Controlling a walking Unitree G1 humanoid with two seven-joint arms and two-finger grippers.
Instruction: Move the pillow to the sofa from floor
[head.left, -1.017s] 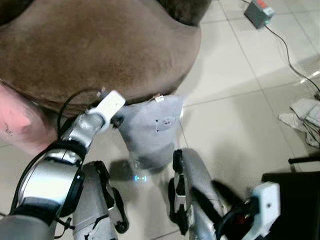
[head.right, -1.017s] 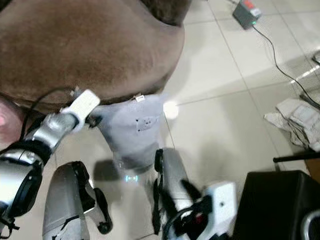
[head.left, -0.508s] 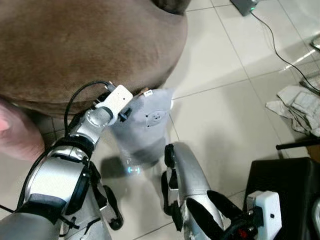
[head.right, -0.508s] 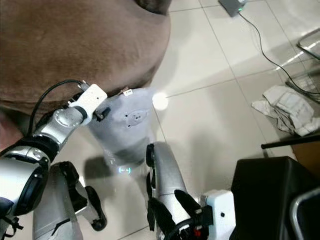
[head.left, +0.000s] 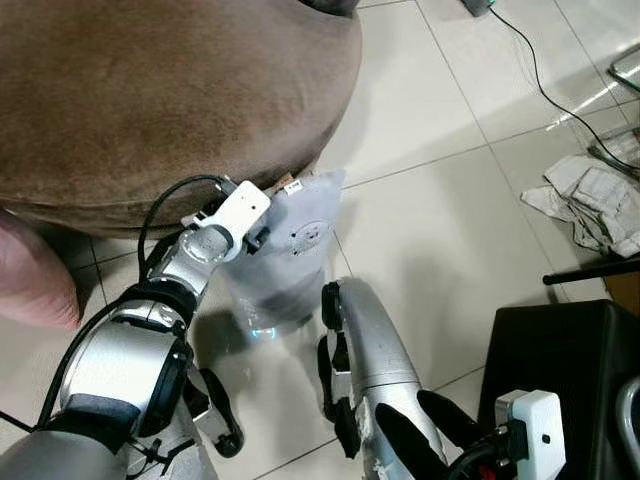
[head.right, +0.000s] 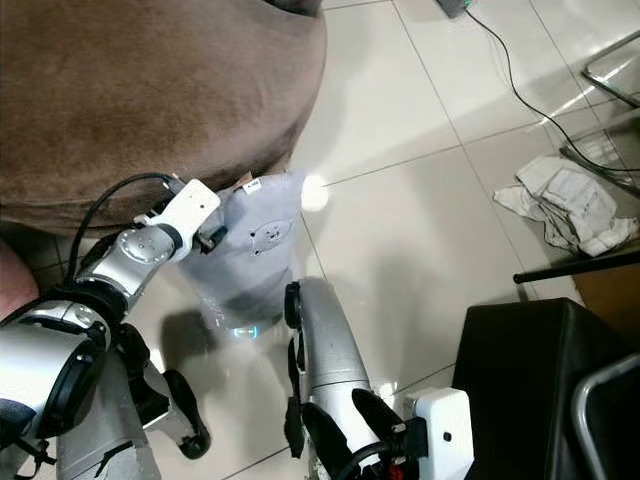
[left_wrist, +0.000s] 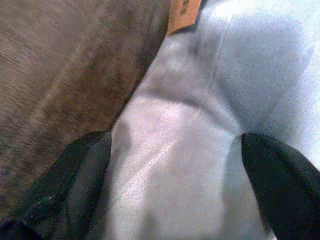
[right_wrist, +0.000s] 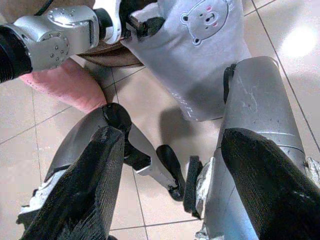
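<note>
The pillow, pale grey with a small bear print, sat at the centre of the left eye view, standing on the tiled floor and leaning against the curved front edge of the brown sofa that took up the upper left. The left claw was right at the pillow's upper left corner, its silver arm rising from the lower left of the frame. A pink cushion showed at the left edge, crumpled cloth lay at the right edge, and a black box filled the lower right corner.

Over to the left wrist view: grey pillow fabric bunched between the two black fingers, which pressed in on it from either side, the sofa's brown pile at the upper left.

Right wrist view now: the right claw had its fingers spread wide and held nothing, low in the frame, with the bear-print pillow at the top centre and the robot's silver legs below it.
</note>
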